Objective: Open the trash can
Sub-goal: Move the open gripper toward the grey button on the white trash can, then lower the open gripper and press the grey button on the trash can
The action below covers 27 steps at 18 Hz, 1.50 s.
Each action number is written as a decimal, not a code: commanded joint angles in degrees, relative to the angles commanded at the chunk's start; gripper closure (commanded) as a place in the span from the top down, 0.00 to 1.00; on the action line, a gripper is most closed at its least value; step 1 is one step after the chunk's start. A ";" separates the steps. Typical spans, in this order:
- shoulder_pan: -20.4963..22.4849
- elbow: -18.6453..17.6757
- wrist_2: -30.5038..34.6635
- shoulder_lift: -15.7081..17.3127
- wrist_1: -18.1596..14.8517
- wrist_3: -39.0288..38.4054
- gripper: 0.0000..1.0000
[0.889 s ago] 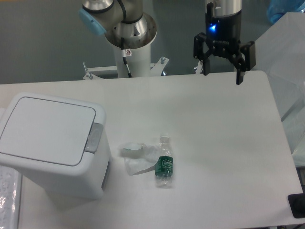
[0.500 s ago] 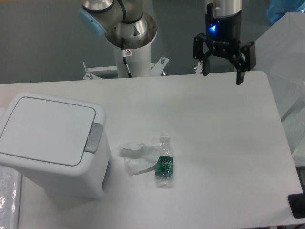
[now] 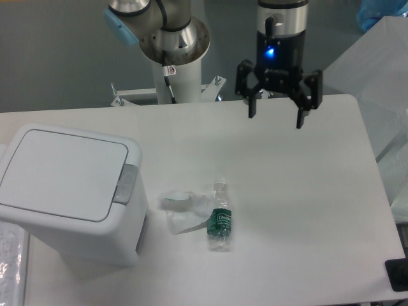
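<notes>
The trash can (image 3: 67, 191) is a large boxy white bin at the table's left, its flat lid shut and a grey push-button latch (image 3: 125, 183) on its right edge. My gripper (image 3: 275, 117) hangs open and empty above the far middle of the table, well to the right of the can and apart from it.
A small plastic bottle with a green label (image 3: 220, 223) lies on the table in front of centre, next to a crumpled clear wrapper (image 3: 182, 207). The arm's base column (image 3: 175, 54) stands behind the table. A dark object (image 3: 396, 275) sits at the front right corner.
My gripper has moved left and slightly down toward the table's middle. The trash can, bottle and wrapper have not moved.
</notes>
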 joint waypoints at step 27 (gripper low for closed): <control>-13.63 0.71 -5.90 -7.39 10.12 -38.72 1.00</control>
